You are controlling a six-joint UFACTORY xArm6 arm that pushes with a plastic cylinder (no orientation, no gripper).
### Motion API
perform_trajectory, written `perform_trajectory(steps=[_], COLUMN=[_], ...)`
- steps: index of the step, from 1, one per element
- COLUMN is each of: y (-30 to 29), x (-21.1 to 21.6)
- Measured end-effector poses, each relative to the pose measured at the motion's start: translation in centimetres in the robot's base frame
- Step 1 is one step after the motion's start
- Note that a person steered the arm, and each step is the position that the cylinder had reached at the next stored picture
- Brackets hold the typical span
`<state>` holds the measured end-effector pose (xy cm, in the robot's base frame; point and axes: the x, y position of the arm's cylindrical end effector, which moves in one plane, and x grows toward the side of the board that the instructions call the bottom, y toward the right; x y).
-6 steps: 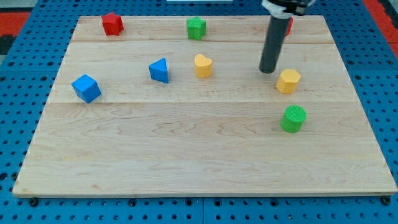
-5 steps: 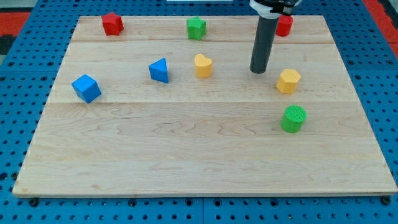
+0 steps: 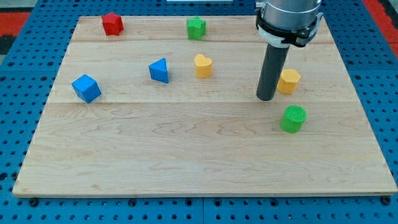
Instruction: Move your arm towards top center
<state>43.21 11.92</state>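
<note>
My tip (image 3: pixel 266 98) rests on the wooden board (image 3: pixel 186 155), right of centre. It is just left of the yellow hexagonal block (image 3: pixel 289 81) and above-left of the green cylinder (image 3: pixel 293 118). The yellow heart block (image 3: pixel 203 65) lies to the tip's upper left. A green star block (image 3: pixel 196 27) sits near the top centre of the board. The rod and arm hide the red block that showed at the top right.
A red block (image 3: pixel 112 23) sits at the top left. A blue triangular block (image 3: pixel 159 70) and a blue cube (image 3: pixel 86 88) lie on the left half. Blue pegboard (image 3: pixel 18 93) surrounds the board.
My tip moved left, then came down the view and slightly right, ending beside the yellow hexagonal block. The arm now hides the top-right red block. No block has moved.
</note>
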Motion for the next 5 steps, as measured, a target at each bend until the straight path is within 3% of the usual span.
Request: perform_trajectory(steps=[5], y=[-7.0], x=[1.0])
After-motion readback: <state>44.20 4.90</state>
